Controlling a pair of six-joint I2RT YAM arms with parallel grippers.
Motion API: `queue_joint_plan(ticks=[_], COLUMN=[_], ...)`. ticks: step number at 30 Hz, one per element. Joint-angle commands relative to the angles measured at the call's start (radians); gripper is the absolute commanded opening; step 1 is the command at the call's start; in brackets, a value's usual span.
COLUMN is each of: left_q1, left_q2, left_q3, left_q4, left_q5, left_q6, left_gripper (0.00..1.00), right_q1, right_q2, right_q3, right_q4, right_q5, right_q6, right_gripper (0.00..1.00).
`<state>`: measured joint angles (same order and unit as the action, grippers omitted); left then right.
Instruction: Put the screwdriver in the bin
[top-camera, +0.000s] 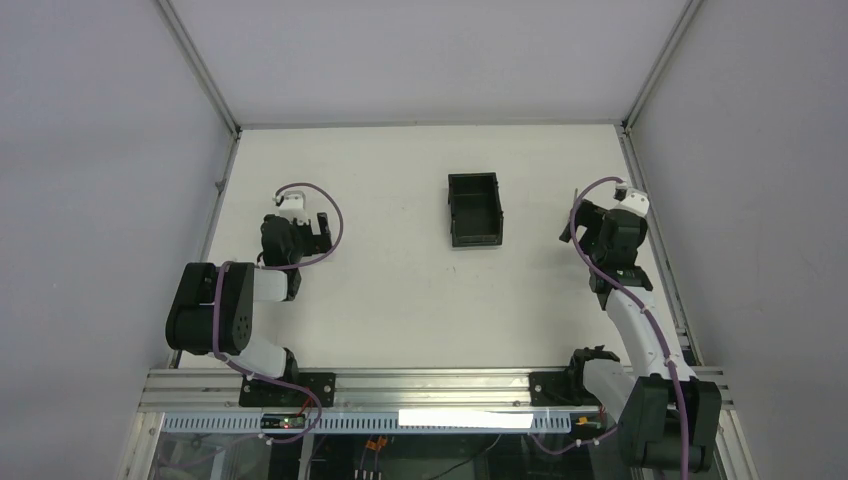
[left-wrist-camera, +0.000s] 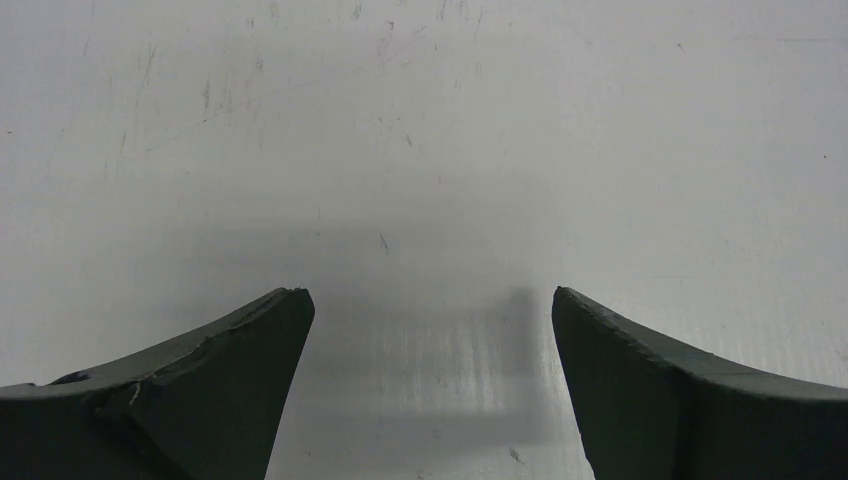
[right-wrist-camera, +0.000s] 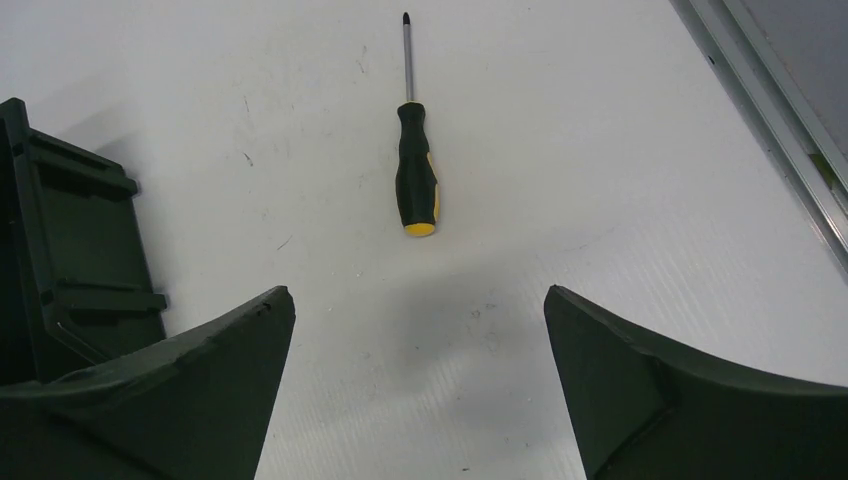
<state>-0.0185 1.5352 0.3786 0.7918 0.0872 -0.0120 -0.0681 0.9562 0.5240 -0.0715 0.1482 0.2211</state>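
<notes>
The screwdriver (right-wrist-camera: 416, 175) lies flat on the white table, black handle with a yellow end toward me and the shaft pointing away. My right gripper (right-wrist-camera: 417, 292) hovers open just short of the handle, with nothing between its fingers. The black bin (top-camera: 473, 210) stands open-topped at the table's middle, and its wall (right-wrist-camera: 70, 250) shows at the left of the right wrist view. In the top view my right gripper (top-camera: 590, 228) is right of the bin and the screwdriver is hidden. My left gripper (left-wrist-camera: 428, 291) is open over bare table at the left (top-camera: 310, 232).
A metal rail (right-wrist-camera: 770, 100) runs along the table's right edge, close beside the right arm. Grey walls enclose the table on three sides. The arm bases sit on the frame at the near edge (top-camera: 430, 385).
</notes>
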Motion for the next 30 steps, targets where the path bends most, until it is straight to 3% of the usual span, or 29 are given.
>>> queue_joint_plan(ticks=[1, 7, 11, 20, 27, 30], left_q1=[-0.001, -0.001, -0.001, -0.001, -0.001, -0.001], left_q2=[-0.026, -0.028, -0.026, -0.026, -0.027, -0.027], left_q3=[-0.003, -0.003, -0.003, -0.002, -0.003, -0.003], left_q4=[0.027, 0.028, 0.027, 0.027, 0.028, 0.027], left_q5=[0.002, 0.002, 0.002, 0.002, 0.001, 0.002], left_q6=[-0.002, -0.002, -0.002, -0.002, -0.002, -0.002], left_gripper=[0.99, 0.99, 0.99, 0.99, 0.99, 0.99], right_q1=[-0.004, -0.004, -0.004, -0.005, -0.019, -0.024], right_q2=[-0.033, -0.025, 0.065, 0.488, 0.802, 0.903], right_q3=[0.018, 0.109, 0.285, 0.777, 0.951, 1.028], right_q4=[0.037, -0.072, -0.254, -0.67, -0.708, -0.747], right_q5=[-0.01, -0.023, -0.023, -0.024, -0.037, -0.048], right_q6=[-0.002, 0.005, 0.023, 0.012, -0.032, -0.039], right_gripper=[0.99, 0.99, 0.99, 0.99, 0.99, 0.91])
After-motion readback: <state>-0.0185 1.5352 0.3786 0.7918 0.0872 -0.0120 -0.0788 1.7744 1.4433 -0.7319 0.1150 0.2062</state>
